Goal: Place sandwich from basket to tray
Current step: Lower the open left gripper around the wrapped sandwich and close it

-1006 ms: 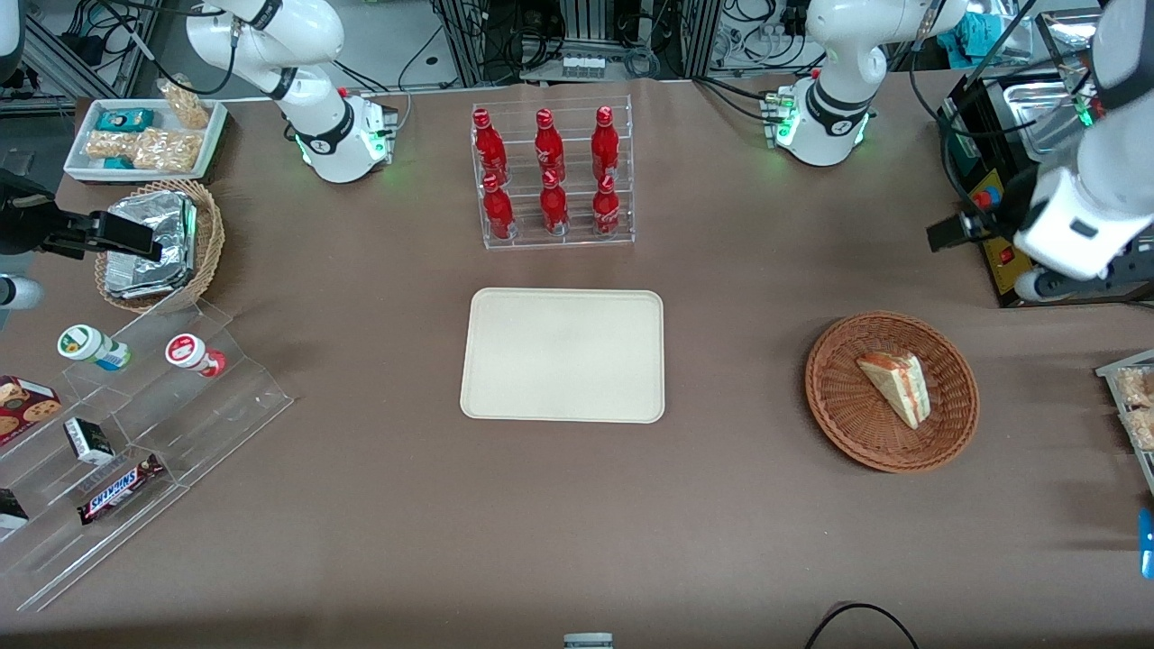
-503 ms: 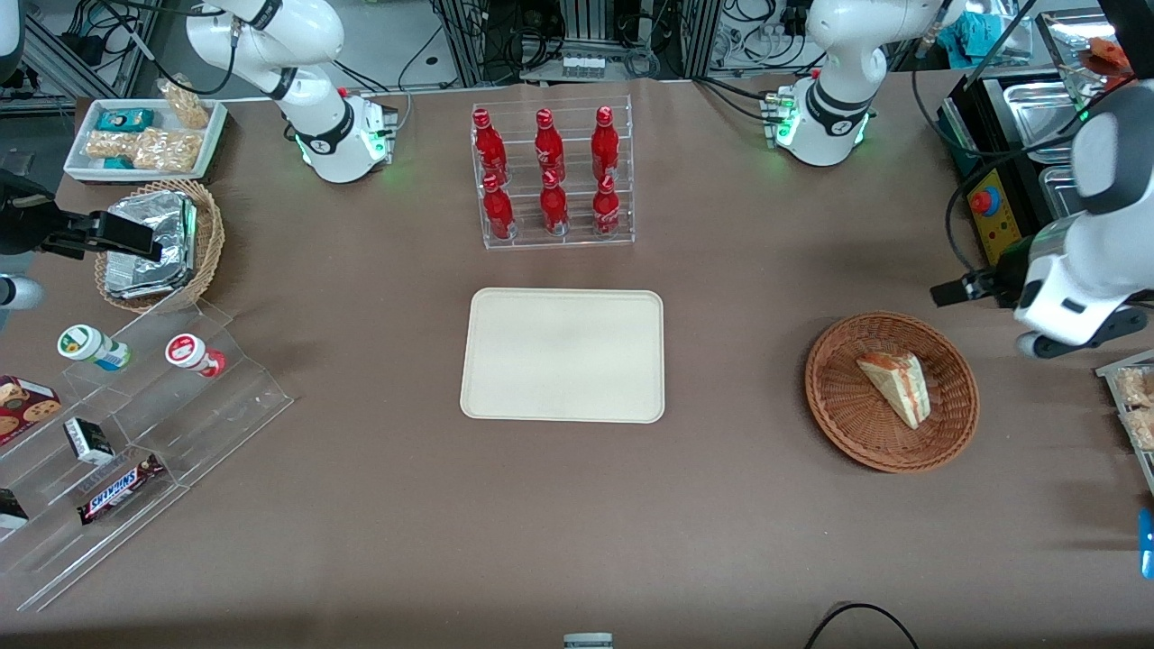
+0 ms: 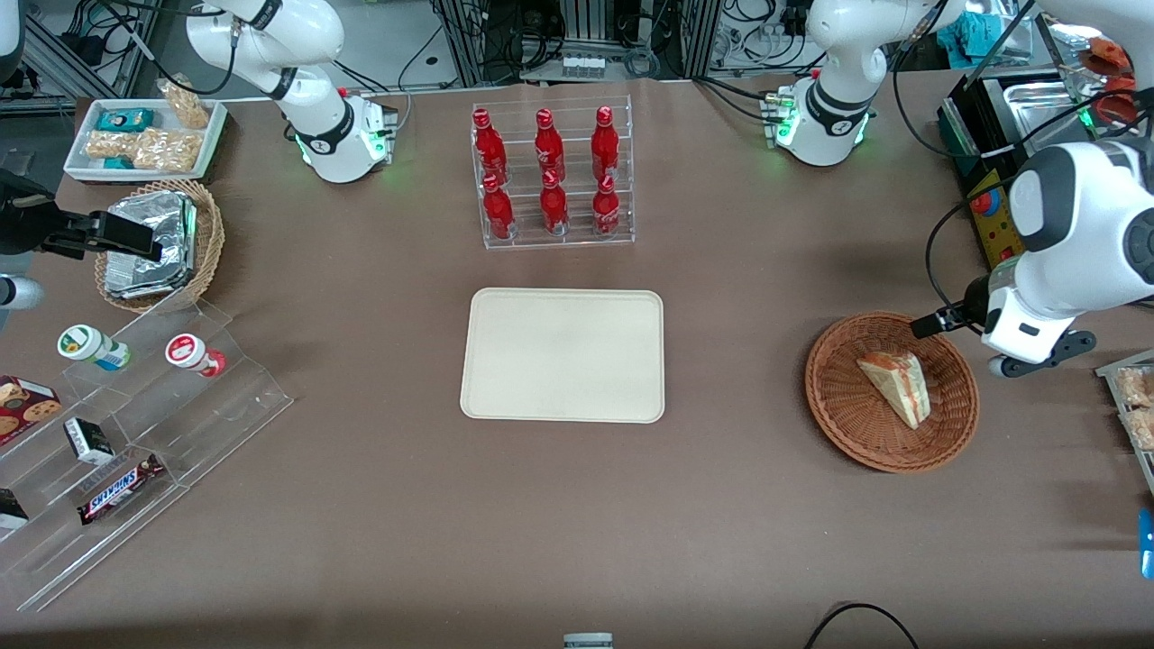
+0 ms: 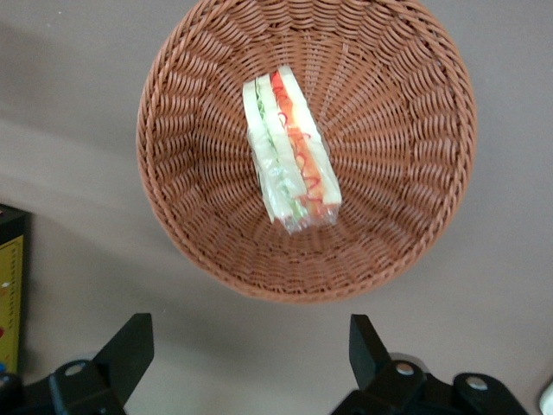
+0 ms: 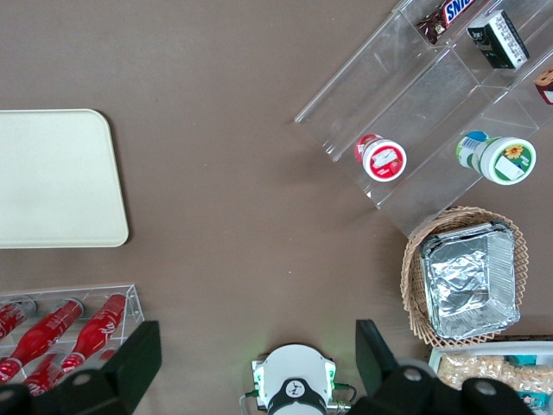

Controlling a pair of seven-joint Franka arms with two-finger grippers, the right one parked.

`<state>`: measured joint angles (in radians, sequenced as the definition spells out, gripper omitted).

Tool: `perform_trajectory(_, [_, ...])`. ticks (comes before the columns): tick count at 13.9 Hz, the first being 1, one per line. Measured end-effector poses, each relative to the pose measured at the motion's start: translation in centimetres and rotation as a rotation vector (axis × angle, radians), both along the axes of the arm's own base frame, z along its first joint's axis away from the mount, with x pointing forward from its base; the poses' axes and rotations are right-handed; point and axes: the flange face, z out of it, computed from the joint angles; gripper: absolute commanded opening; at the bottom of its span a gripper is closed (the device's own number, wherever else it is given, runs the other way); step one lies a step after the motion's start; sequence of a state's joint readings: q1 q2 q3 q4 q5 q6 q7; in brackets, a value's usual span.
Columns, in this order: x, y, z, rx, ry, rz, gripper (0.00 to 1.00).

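I see the triangular wedge sandwich [image 3: 895, 387] of pale white bread, with red-orange and light green filling in layers, lying inside the wide, shallow round basket [image 3: 843, 410] of reddish-brown woven wicker. In the front view the basket sits at the right of the frame on the smooth brown counter [image 3: 739, 505]. The wrist view shows the sandwich [image 4: 289, 151] on its side near the basket's [image 4: 397, 130] centre, wrapped in clear film, with the weave fanning out from the middle in ribbed rings.

My left arm's gripper [image 4: 251, 350] hangs above the counter just beside the basket rim, and its two black fingers [image 4: 130, 346] are spread wide apart, holding nothing. In the front view the black fingertips stick out to the left of the white wrist housing; the gripper [image 3: 1001, 347] is at the right edge of the frame, next to the basket.

The flat cream-beige rectangular tray [image 3: 563, 354] with rounded corners and a low rim lies at the frame's centre, well apart from the basket. Above it in the frame stands a clear acrylic rack of six glossy red bottles [image 3: 552, 176].
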<state>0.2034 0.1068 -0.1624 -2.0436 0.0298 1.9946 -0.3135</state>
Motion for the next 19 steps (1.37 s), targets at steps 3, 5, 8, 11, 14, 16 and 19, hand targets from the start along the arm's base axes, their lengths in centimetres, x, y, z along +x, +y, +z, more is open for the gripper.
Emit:
perform_trajectory(3, [-0.4, 0.1, -2.0, 0.005, -0.039, 0.038, 1.0])
perform_trajectory(5, [-0.2, 0.1, -2.8, 0.01, -0.059, 0.095, 1.0])
perform_trajectory(8, [0.6, -0.1, -4.5, 0.009, -0.091, 0.157, 1.0])
perform_trajectory(11, [1.4, -0.9, -6.8, 0.0, -0.112, 0.187, 1.0])
perform_trajectory(14, [1.7, -1.9, -8.4, -0.008, -0.116, 0.178, 1.0])
perform_trajectory(16, [1.8, -2.5, -8.8, -0.01, -0.112, 0.17, 1.0])
perform_trajectory(19, [1.7, -2.5, -9.6, -0.011, -0.098, 0.169, 1.0])
